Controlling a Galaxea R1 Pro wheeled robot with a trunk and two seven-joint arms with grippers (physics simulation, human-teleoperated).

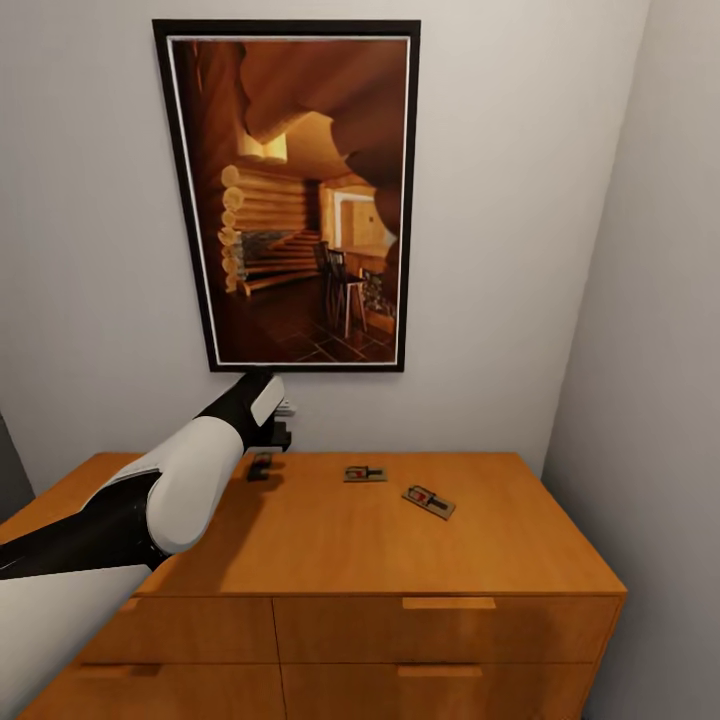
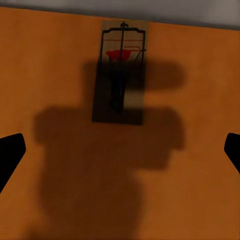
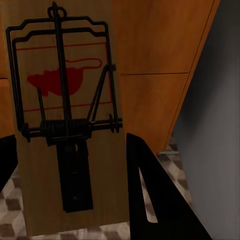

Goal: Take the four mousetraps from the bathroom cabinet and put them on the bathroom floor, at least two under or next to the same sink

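Mousetraps: one [image 3: 65,125] clamped lengthwise in the right gripper [image 3: 70,165]; left gripper [image 1: 262,447] wide open (empty) over another [image 2: 120,72] at the cabinet's [image 1: 330,545] back edge, bait end away from the wall.

Open orange top on the cabinet [image 1: 330,540] across the whole near half, bare from 5 through 8 o'clock of the middle mousetrap [image 1: 365,473]. Hemmed in at 12 by the back wall [image 1: 90,250] and its framed picture [image 1: 290,195], at 3 by the grey side wall [image 1: 650,400]. Two more traps [image 1: 429,501] [image 1: 261,464] flat at 4 and 9, with the left arm [image 1: 190,480] reaching over the left end.
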